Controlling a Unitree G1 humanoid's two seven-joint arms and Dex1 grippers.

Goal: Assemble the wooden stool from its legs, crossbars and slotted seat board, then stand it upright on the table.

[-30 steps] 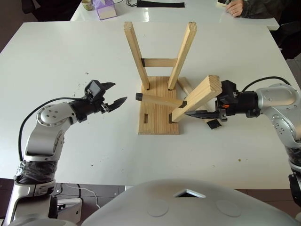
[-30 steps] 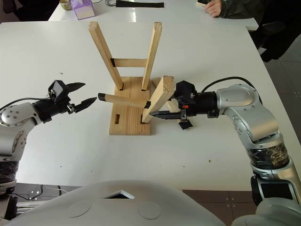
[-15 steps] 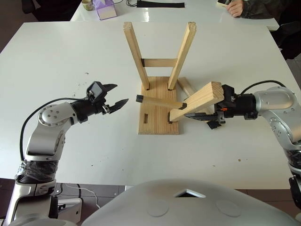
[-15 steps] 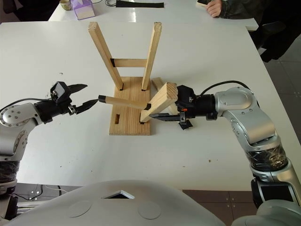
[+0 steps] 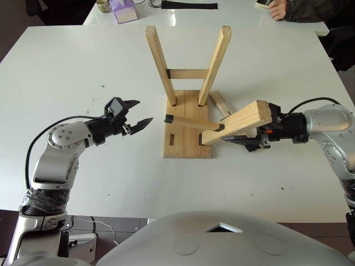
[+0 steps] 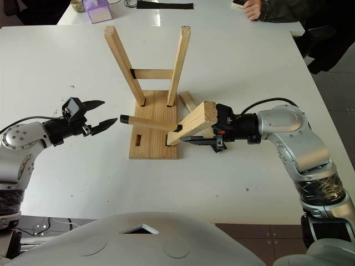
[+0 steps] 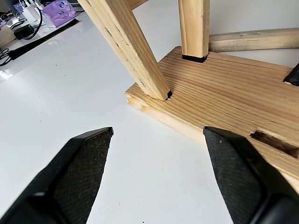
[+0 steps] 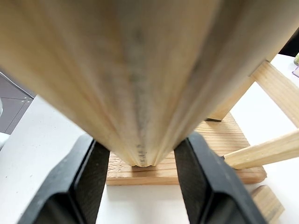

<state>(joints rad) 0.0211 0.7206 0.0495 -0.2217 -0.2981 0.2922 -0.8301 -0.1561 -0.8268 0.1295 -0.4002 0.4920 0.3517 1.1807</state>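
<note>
The slotted seat board (image 5: 187, 126) lies flat mid-table. Two legs (image 5: 160, 64) (image 5: 215, 62) stand in its far slots, joined by a crossbar (image 5: 188, 73). My right gripper (image 5: 249, 136) is shut on a third leg (image 5: 239, 121), which leans low to the right with its foot at the board's near right slot. In the right wrist view both fingers (image 8: 81, 186) clamp this leg (image 8: 140, 70). A crossbar (image 5: 191, 121) sticks out leftward from it, black-tipped. My left gripper (image 5: 140, 112) hovers open just left of that tip, holding nothing; its wrist view shows the board (image 7: 224, 93).
A loose wooden piece (image 5: 220, 103) lies on the table right of the board, behind the held leg. Its black end (image 5: 250, 147) rests under the right gripper. A tissue box (image 5: 123, 10) and cup (image 5: 102, 5) sit on the far table.
The right gripper has drawn back to the right and tipped the held leg lower. Its crossbar tip shifted right. The left gripper crept slightly right toward it, still open.
</note>
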